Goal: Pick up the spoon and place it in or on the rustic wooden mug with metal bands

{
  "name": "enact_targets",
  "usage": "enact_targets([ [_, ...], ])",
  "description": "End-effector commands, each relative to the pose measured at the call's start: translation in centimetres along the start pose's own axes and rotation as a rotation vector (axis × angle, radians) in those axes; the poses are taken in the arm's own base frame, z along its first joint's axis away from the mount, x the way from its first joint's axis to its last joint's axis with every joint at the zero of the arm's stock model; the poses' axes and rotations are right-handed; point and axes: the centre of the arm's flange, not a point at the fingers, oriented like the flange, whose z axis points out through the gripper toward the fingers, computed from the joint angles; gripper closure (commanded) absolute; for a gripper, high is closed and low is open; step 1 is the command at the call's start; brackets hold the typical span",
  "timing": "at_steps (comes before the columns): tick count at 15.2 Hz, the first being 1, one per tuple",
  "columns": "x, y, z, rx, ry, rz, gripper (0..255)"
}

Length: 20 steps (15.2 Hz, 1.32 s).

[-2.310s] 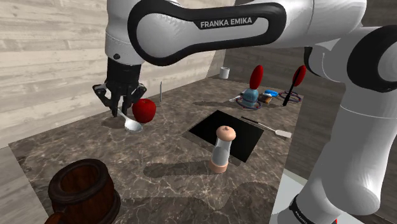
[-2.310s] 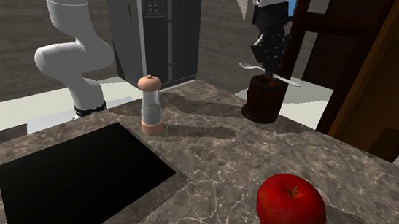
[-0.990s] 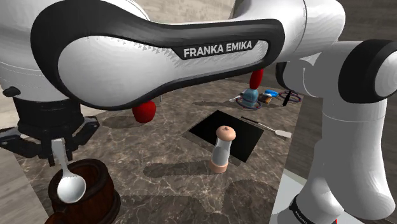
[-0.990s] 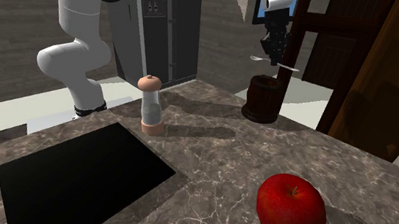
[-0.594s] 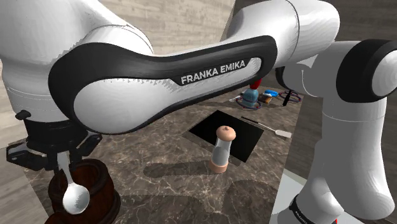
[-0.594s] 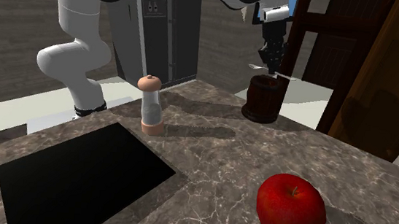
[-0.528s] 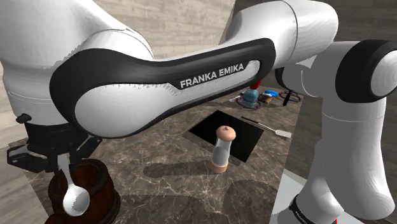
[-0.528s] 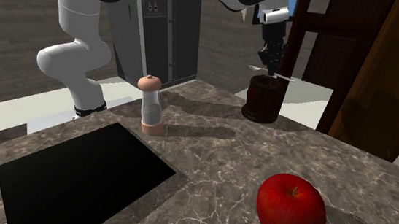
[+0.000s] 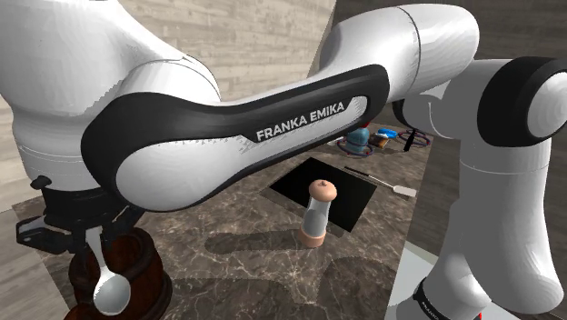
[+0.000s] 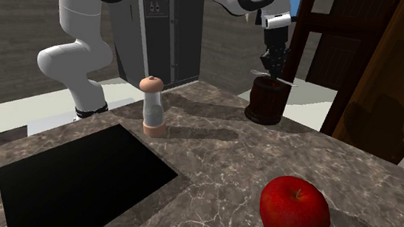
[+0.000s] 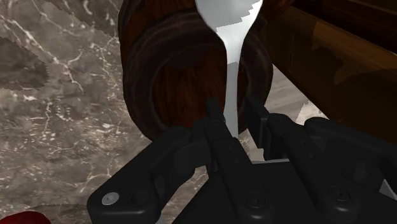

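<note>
The one thing I can read is on my own arm (image 9: 118,82): white capitals spelling FRANKA EMIKA, set along the black band (image 9: 227,136) of its white link in the shoulder view. The grey cabinet (image 10: 161,43) in the second exterior view carries a small panel whose marks I cannot read.

The bowl of the spoon (image 11: 228,44) is cut off.

The arm's jaws clasp a white spoon (image 9: 110,289) (held roughly level) at the dark wooden mug (image 9: 145,273) beside the marbled worktop's (image 9: 245,205) edge.
</note>
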Motion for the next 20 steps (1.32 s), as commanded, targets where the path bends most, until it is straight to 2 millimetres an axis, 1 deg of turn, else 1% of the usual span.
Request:
enact_targets([
  [1, 0.0, 0.0, 0.0, 0.000, 0.000, 0.000, 255],
  [2, 0.0, 0.0, 0.0, 0.000, 0.000, 0.000, 255],
  [3, 0.0, 0.0, 0.0, 0.000, 0.000, 0.000, 0],
  [8, 0.0, 0.0, 0.0, 0.000, 0.000, 0.000, 0],
  [11, 0.0, 0.0, -4.0, 0.000, 0.000, 0.000, 0],
  [12, 0.0, 0.0, -5.0, 0.000, 0.000, 0.000, 0],
  [20, 0.0, 0.0, -5.0, 0.000, 0.000, 0.000, 0],
])
